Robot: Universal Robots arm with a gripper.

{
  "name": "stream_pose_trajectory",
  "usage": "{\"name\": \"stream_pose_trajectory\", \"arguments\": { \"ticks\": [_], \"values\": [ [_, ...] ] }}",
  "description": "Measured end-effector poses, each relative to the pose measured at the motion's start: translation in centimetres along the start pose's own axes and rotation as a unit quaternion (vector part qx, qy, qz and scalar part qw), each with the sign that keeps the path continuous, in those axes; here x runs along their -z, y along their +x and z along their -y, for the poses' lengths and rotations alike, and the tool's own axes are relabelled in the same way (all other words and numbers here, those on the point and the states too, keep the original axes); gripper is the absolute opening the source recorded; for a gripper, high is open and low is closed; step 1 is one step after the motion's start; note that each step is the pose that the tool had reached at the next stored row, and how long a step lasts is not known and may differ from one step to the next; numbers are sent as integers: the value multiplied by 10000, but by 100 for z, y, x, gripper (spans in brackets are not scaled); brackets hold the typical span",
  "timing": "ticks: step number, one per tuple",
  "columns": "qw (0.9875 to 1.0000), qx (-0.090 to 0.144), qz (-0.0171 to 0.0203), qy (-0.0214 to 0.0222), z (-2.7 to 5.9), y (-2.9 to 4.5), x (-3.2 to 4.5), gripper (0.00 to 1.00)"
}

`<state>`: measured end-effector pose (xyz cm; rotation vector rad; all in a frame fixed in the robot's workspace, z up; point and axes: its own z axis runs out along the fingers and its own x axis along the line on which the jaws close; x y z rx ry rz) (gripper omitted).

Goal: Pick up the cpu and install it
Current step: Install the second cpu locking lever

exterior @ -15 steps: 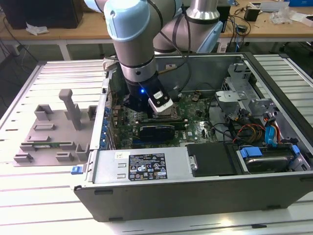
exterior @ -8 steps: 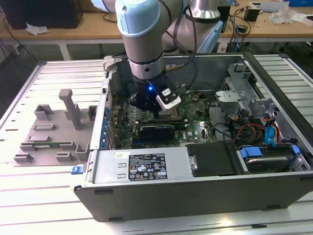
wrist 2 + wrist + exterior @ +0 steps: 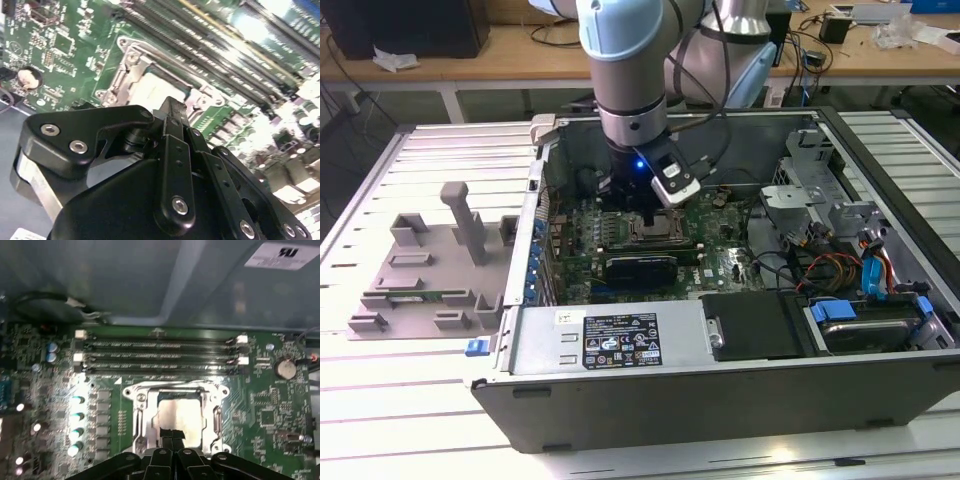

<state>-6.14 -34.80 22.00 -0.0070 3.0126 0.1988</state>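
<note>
gripper (image 3: 172, 440) is right over the socket (image 3: 176, 415), jaws pinched together with the cpu (image 3: 181, 415) lying directly beneath the tips, apparently seated.

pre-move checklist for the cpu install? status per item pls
1. Gripper over the socket: ok, both wrist views put it right above the metal frame.
2. Cpu position: ok, its shiny top lies inside the socket frame.
3. Cpu fully seated and flat: cannot tell.
4. Grip state: shut, holding nothing; fingertips meet at the cpu's edge.
5. Memory slots beside the socket: ok, apart from the gripper.
6. Case open, board reachable: ok.
</note>
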Motion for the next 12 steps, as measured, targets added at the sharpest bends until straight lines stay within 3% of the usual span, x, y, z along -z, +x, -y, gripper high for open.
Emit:
{"name": "stream_pose_trajectory", "arguments": {
  "ticks": [5,12],
  "values": [
    [10000,1,0,4,-15,-149,-21,11],
    [10000,1,0,4,-16,-155,-22,11]
  ]
}}
